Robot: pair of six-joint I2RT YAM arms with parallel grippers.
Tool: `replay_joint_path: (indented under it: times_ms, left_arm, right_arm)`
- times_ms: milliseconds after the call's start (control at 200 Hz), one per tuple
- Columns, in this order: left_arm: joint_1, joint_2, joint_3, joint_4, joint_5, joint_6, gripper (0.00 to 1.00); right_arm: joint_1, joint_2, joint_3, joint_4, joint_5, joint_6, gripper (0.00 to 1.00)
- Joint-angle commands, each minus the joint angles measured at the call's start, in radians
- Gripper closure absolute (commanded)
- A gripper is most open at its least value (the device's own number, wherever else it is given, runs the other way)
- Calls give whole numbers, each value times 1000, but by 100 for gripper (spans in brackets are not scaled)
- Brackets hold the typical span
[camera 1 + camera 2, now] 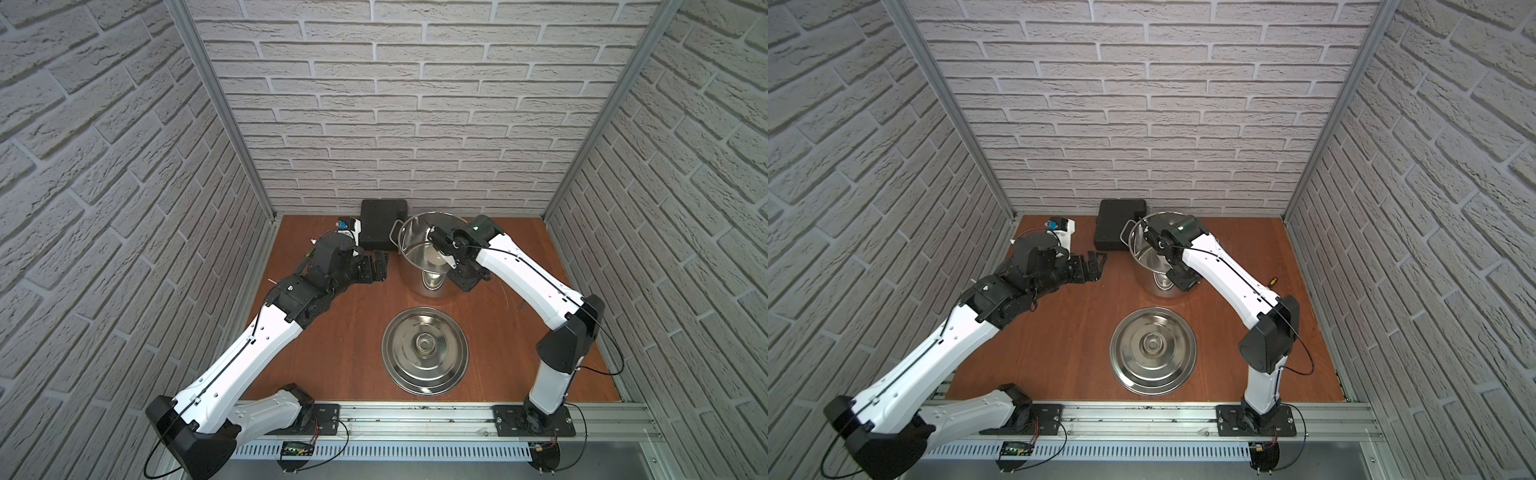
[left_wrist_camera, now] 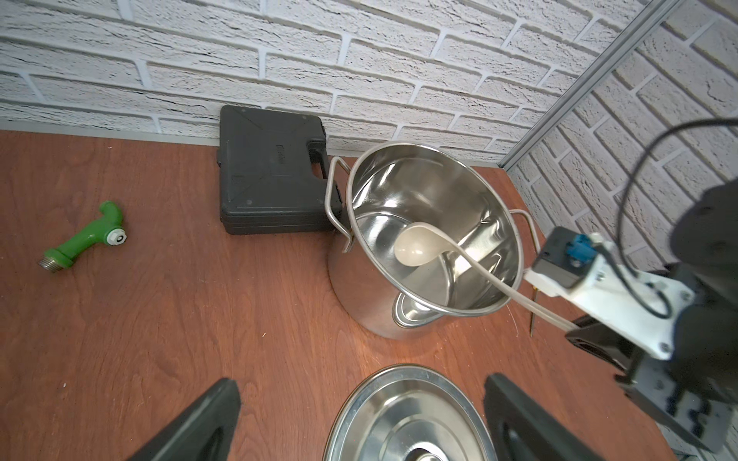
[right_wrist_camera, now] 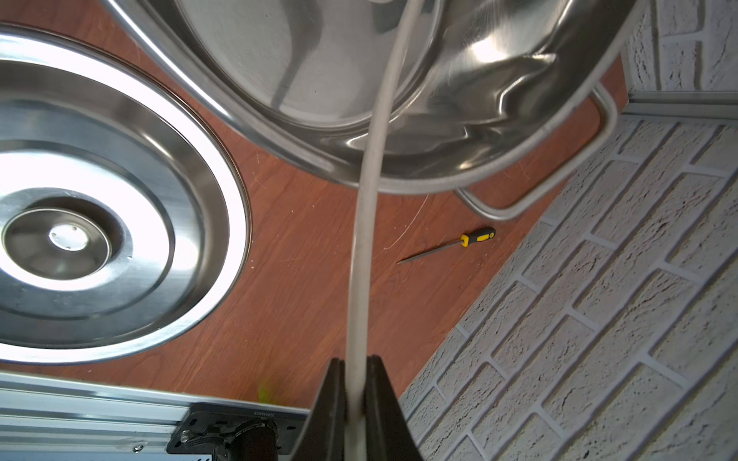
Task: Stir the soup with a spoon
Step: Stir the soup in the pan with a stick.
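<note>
The pot (image 2: pixel 359 287) is stood open toward the back of the surface (image 1: pixel 340 332), just beside a black case (image 2: pixel 271 171), and no liquid is seen inside it. Its lid (image 1: pixel 424 347) is laid flat on the surface in front, apart from it, presumably so that the mouth is kept free for stirring. The ladle (image 2: pixel 413 249) is held in the pot with its bowl low, near the bottom, and its handle is sloped out across the rim. It is judged that the bowl can thus be swept round without the arm entering. The handle's end is clamped between the jaws of the right tool (image 3: pixel 355 361), which is kept outside the rim. The left tool (image 1: pixel 374 268) is held empty, jaws wide apart, beside the pot and clear of it.
</note>
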Motion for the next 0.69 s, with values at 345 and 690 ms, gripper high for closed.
replay_joint_path:
  times_ms: [345, 690]
  left_arm:
    - [-29, 13, 24, 50, -14, 2, 2]
    - [-58, -10, 0, 49, -56, -8, 2]
  right_arm:
    - [-108, 51, 103, 59, 41, -33, 98]
    - [-7, 194, 290, 18, -7, -27, 98]
